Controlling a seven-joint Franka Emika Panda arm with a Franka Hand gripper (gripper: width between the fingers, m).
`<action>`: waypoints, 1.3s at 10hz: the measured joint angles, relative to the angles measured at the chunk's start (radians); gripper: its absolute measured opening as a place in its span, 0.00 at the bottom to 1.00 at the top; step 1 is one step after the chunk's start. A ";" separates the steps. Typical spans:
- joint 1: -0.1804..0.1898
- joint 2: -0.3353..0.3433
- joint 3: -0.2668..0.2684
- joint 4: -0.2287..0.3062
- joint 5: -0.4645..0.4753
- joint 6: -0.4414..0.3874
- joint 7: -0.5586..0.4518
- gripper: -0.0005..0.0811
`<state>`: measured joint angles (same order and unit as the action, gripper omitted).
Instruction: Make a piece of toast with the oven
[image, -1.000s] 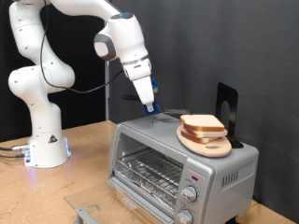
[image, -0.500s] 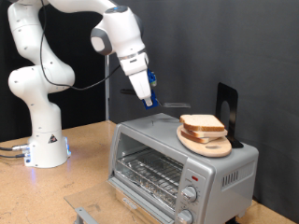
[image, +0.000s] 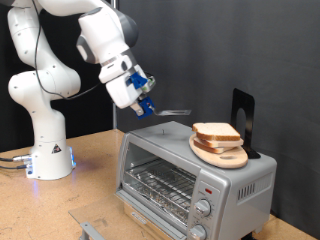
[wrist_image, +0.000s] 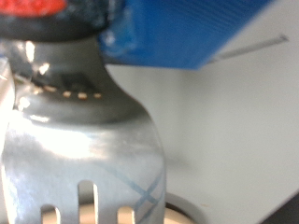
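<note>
Now 1 gripper (image: 147, 103) clamped on 1 metal spatula (image: 172, 112), above 1 oven (image: 195, 175); 2 pieces of toast (image: 216, 132) on 1 round board (image: 222, 153) on top.

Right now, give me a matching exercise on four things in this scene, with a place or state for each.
Things:
1. pieces of toast
2. round wooden board
3. spatula
4. oven door

Places or states:
A. open
B. on top of the oven
C. lying on the board
D. held in the gripper, in the air to the exterior view's left of the toast

Pairs: 1-C, 2-B, 3-D, 4-A
</note>
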<state>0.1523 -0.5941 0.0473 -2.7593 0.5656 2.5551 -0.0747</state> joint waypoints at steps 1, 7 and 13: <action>-0.024 -0.012 -0.018 -0.009 -0.002 -0.003 -0.009 0.56; -0.095 -0.061 -0.126 -0.012 -0.065 -0.175 -0.128 0.56; -0.095 0.116 -0.088 0.141 -0.122 -0.255 -0.083 0.56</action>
<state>0.0576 -0.4776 -0.0406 -2.6188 0.4433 2.2998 -0.1580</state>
